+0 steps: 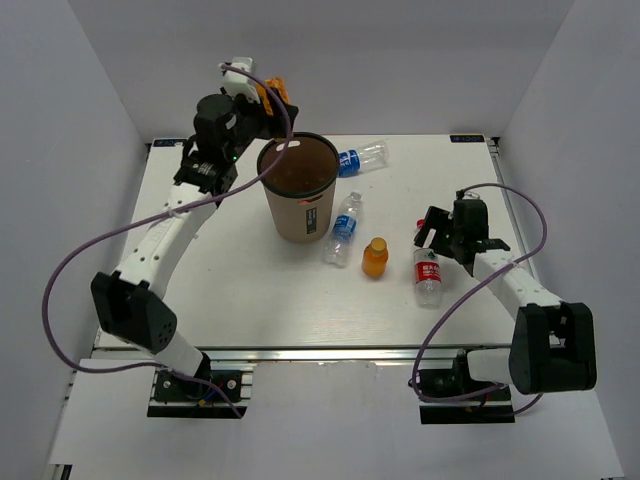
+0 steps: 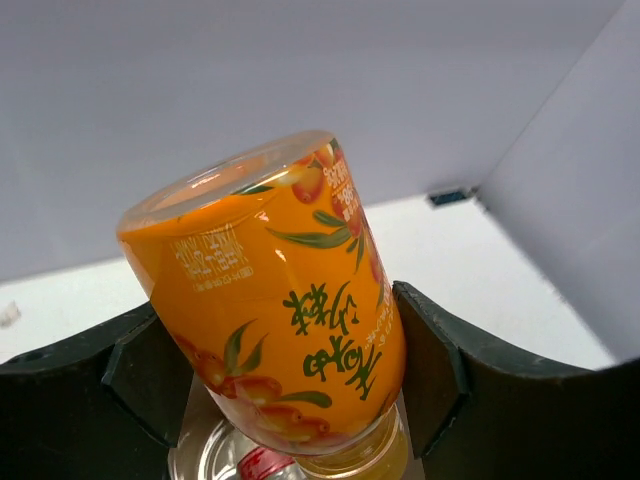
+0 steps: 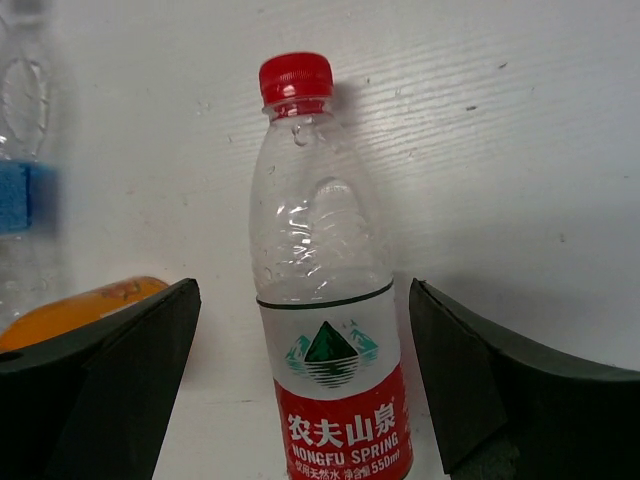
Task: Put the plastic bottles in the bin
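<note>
At the upper left of the overhead view the left gripper (image 1: 263, 102) clasped one orange bottle (image 2: 285, 320), raised over the mouth of the bin (image 1: 300, 218). Let go there, it should drop into the bin. The right gripper (image 3: 305, 385) stood wide — straddling the red-capped bottle (image 3: 318, 290), which lay on the table (image 1: 250, 290) at right.
</note>
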Action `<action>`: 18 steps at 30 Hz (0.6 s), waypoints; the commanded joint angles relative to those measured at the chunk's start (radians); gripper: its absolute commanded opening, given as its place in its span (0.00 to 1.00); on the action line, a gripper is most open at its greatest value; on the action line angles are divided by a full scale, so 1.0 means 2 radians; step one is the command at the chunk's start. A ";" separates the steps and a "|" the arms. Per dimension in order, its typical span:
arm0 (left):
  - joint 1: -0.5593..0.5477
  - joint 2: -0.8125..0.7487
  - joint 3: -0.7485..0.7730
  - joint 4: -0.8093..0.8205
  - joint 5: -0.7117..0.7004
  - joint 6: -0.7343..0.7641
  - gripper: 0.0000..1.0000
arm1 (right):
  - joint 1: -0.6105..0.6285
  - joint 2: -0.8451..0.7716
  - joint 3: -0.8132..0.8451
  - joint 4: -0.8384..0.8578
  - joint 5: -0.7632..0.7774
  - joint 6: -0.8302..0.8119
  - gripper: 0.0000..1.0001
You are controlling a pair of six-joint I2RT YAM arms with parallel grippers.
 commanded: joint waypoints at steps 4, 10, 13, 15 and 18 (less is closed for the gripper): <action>-0.016 0.011 -0.016 0.002 0.004 0.028 0.88 | -0.005 0.048 -0.004 0.057 -0.050 -0.002 0.89; -0.017 0.009 -0.028 0.004 0.008 0.034 0.98 | -0.005 0.075 -0.001 0.083 -0.048 -0.005 0.84; -0.017 0.005 -0.021 -0.005 0.000 0.036 0.98 | -0.005 0.067 0.003 0.077 -0.028 -0.008 0.69; -0.018 0.000 -0.020 -0.005 -0.012 0.034 0.98 | -0.005 0.064 0.009 0.074 -0.021 -0.010 0.51; -0.017 -0.017 -0.023 -0.011 -0.042 0.028 0.98 | -0.005 0.058 0.015 0.063 0.000 -0.013 0.31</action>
